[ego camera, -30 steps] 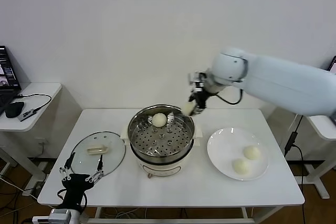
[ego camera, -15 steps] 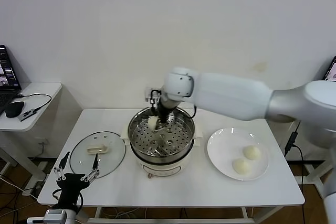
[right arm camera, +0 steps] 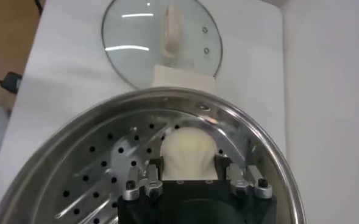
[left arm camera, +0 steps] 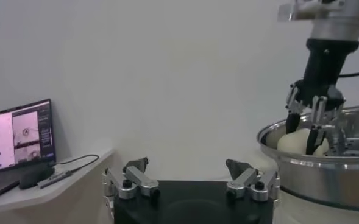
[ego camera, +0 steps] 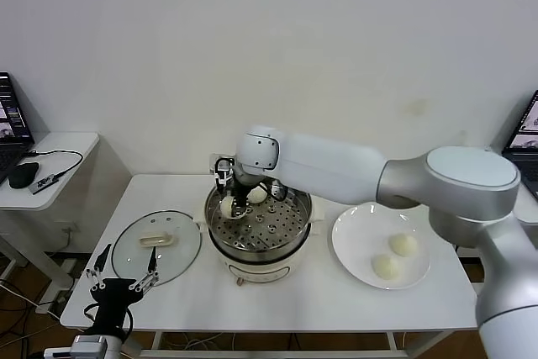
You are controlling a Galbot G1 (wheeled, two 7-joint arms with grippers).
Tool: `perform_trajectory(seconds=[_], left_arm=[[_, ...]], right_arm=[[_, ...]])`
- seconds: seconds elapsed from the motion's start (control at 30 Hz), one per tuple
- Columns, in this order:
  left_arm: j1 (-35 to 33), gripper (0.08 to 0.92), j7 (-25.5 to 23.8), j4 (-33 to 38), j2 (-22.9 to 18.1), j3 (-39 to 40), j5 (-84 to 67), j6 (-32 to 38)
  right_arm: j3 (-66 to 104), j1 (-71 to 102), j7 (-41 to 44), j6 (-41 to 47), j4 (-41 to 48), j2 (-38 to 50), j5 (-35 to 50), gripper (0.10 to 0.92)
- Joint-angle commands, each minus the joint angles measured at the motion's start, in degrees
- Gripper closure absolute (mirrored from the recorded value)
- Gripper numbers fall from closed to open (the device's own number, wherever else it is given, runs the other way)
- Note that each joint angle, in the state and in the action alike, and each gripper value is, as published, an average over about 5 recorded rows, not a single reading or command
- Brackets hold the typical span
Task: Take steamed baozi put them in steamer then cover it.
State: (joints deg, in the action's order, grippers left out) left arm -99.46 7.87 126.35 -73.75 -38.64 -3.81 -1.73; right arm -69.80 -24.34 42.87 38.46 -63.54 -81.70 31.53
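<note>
The steel steamer [ego camera: 258,226] stands mid-table on its white base. My right gripper [ego camera: 227,205] is inside it at the far left edge, shut on a cream baozi [right arm camera: 189,153] that rests low over the perforated tray [right arm camera: 100,176]. A second baozi [ego camera: 257,194] lies at the back of the tray. Two more baozi [ego camera: 403,244] [ego camera: 386,266] sit on the white plate [ego camera: 357,237] to the right. The glass cover [ego camera: 156,244] with its cream handle lies flat to the left of the steamer; it also shows in the right wrist view [right arm camera: 161,42]. My left gripper [ego camera: 124,275] is open and empty at the table's front left edge.
A side table [ego camera: 46,166] with a laptop, a mouse and a cable stands at the far left. The right arm [ego camera: 353,170] reaches across above the steamer's back. A wall runs close behind the table.
My right gripper has carried the baozi from the steamer's right rim across to its far left side and lowered it into the tray. The left arm has barely moved.
</note>
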Motion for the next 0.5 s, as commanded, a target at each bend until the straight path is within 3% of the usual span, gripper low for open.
perform_trajectory(seconds=[0.03,0.33,0.5], left_arm=[[0.01,0.177,-0.02,-0.15,0.03,-0.04,0.00,0.03],[-0.09,0.177,0.00,-0.02,-0.13,0.16,0.07,0.03],[-0.17,0.177,-0.02,0.30,-0.22,0.38,0.13,-0.01]], right_arm=[[0.30,1.37,-0.21,0.36,2.46,-2.10,-0.40,0.448],[0.49,-2.27,3.73,0.13,-2.18,2.23,-0.05,0.222],[-0.39,-7.60,9.90,-2.15,-9.04,9.19,-1.34,0.203]])
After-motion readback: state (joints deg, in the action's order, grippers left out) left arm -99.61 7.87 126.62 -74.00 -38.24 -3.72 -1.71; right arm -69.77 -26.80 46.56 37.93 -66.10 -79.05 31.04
